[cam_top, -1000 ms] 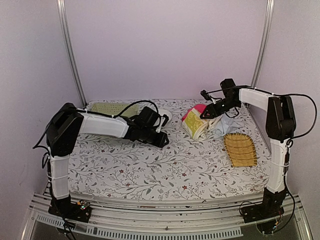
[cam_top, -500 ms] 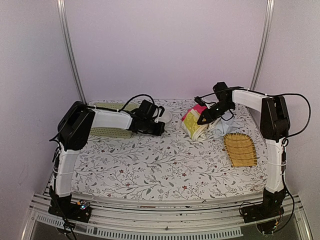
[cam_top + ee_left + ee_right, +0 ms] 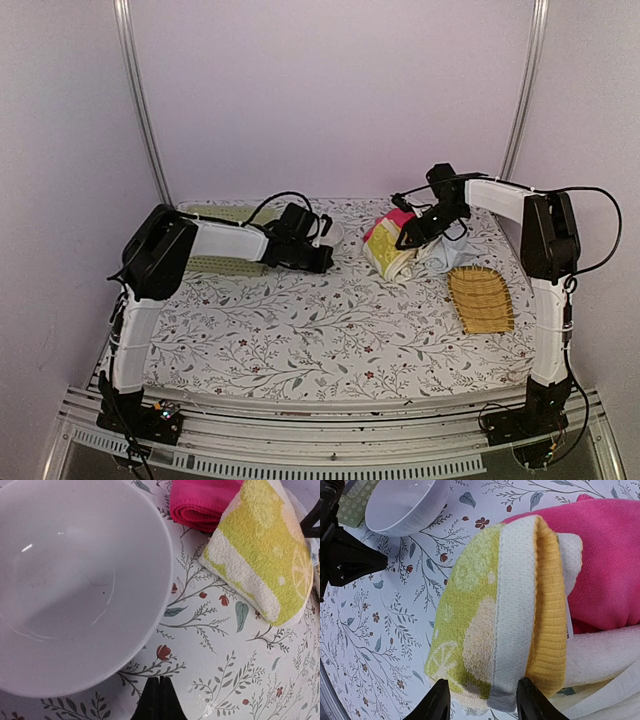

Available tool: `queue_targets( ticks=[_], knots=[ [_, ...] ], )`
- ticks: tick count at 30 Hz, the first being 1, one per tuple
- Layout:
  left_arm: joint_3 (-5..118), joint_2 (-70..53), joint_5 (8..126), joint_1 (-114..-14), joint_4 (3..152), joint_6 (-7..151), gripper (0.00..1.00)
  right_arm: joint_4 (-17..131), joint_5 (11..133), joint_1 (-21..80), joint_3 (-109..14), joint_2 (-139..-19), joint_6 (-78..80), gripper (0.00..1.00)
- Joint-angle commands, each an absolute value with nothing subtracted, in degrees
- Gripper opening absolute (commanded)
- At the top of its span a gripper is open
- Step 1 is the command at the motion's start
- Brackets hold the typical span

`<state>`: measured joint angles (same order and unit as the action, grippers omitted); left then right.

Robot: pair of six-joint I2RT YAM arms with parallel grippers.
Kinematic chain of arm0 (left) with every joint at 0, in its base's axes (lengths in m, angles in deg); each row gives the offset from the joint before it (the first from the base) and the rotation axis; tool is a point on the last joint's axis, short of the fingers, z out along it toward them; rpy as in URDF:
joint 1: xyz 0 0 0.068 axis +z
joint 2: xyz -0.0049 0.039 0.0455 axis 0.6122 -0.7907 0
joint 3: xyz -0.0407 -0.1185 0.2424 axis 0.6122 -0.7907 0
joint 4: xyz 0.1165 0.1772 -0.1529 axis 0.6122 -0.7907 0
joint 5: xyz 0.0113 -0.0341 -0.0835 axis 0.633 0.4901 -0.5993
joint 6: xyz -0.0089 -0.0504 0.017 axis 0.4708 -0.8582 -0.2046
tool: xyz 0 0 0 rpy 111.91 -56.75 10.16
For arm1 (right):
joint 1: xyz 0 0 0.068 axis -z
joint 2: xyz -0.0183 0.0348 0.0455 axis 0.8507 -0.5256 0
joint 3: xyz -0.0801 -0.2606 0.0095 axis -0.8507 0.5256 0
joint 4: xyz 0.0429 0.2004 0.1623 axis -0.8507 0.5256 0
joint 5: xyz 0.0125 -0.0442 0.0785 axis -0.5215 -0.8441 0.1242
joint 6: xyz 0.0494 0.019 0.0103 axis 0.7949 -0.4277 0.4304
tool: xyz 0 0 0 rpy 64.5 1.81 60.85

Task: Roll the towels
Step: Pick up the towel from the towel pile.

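The towels lie in a heap at the back right. A yellow-green-and-cream towel (image 3: 388, 256) (image 3: 490, 600) (image 3: 260, 555) lies folded at the front of the heap. A bright pink towel (image 3: 397, 219) (image 3: 605, 560) (image 3: 200, 502) sits behind it, a cream-white one (image 3: 610, 660) beside it, and a pale blue one (image 3: 447, 252) to the right. My right gripper (image 3: 403, 240) (image 3: 485, 700) is open just over the yellow-green towel's near end, with one finger towards each side. My left gripper (image 3: 326, 263) (image 3: 159, 682) is shut on nothing, low over the tablecloth.
A white bowl (image 3: 331, 231) (image 3: 75, 580) (image 3: 405, 500) stands just beside my left gripper's tips. A pale green basket (image 3: 212, 264) sits under my left arm at the back left. A yellow woven tray (image 3: 480, 298) lies right of the heap. White walls close off the back and sides.
My left arm has swung back towards the bowl and its gripper has shut. My right gripper has dipped a little over the yellow-green towel.
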<state>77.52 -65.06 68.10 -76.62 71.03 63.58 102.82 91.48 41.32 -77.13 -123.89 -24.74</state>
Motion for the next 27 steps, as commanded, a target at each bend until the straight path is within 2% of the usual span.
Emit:
queue_targets(
  ticks=[1,6,9,12,18,24,27],
  knots=[
    [73.40,-61.85,64.97,-76.87,74.33,63.66,0.00,100.71,88.72,41.05,-78.25,-121.22,-23.73,0.49],
    [70.06,-58.80,65.12,-78.11,74.76,63.94,0.00,99.35,88.65,41.14,-78.08,-121.61,-24.20,0.49],
    [68.35,-57.19,65.29,-78.88,75.03,63.92,0.19,100.62,90.33,41.11,-78.83,-122.88,-24.28,0.48],
    [67.32,-56.00,65.86,-79.47,75.03,63.95,0.28,101.51,91.63,41.06,-79.20,-123.32,-24.32,0.46],
    [66.10,-54.48,66.01,-79.83,75.26,62.87,0.29,102.12,92.21,40.98,-78.79,-122.36,-25.05,0.42],
    [64.10,-51.93,66.21,-80.49,75.65,61.48,0.30,102.41,88.31,40.96,-78.87,-124.77,-25.37,0.48],
    [62.88,-50.41,67.02,-81.13,75.65,61.42,0.30,102.48,89.44,40.98,-78.78,-124.99,-25.46,0.44]
  ],
)
